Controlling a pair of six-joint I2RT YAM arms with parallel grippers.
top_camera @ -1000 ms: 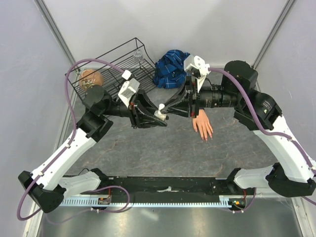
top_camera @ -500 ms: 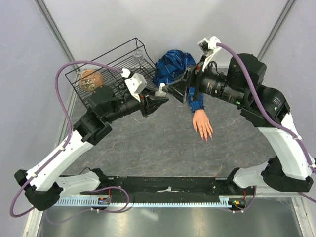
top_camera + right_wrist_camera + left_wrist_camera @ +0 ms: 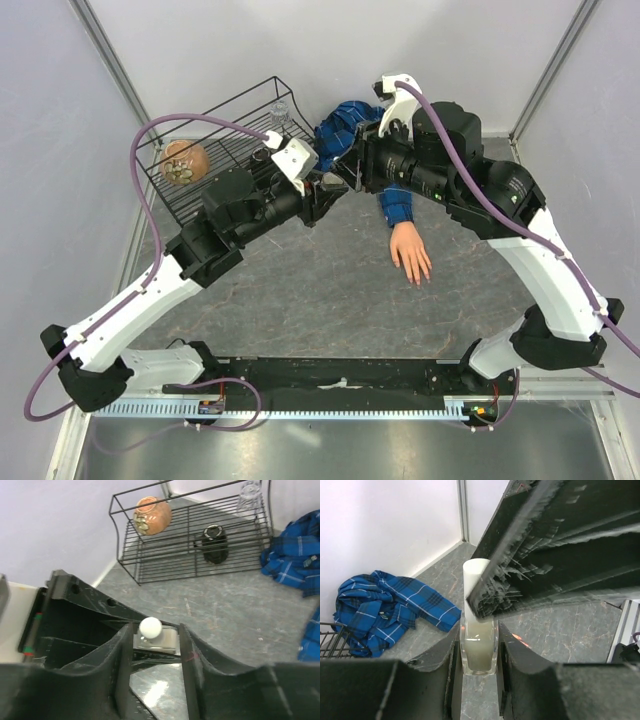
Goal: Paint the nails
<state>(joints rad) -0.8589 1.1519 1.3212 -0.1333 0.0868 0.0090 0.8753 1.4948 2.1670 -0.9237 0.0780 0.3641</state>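
Observation:
My left gripper (image 3: pixel 322 192) is shut on a small clear bottle (image 3: pixel 479 650) of pale liquid with a white cap (image 3: pixel 476 575), held above the table. My right gripper (image 3: pixel 343 172) faces it. In the right wrist view its fingers (image 3: pixel 122 645) stand on either side of the cap (image 3: pixel 150 627), with a gap on the right side. The flesh-coloured mannequin hand (image 3: pixel 410 255) lies palm down on the table, with a blue plaid sleeve (image 3: pixel 397 205). Its nails are too small to make out.
A black wire basket (image 3: pixel 215 130) at the back left holds a brown round pot (image 3: pixel 183 162), a dark jar (image 3: pixel 215 542) and a clear glass (image 3: pixel 281 108). A crumpled blue plaid cloth (image 3: pixel 345 125) lies behind the grippers. Walls close in left, right and behind.
The left gripper carried the bottle toward the back. The right gripper drew away from the bottle to the right, then came back around its cap.

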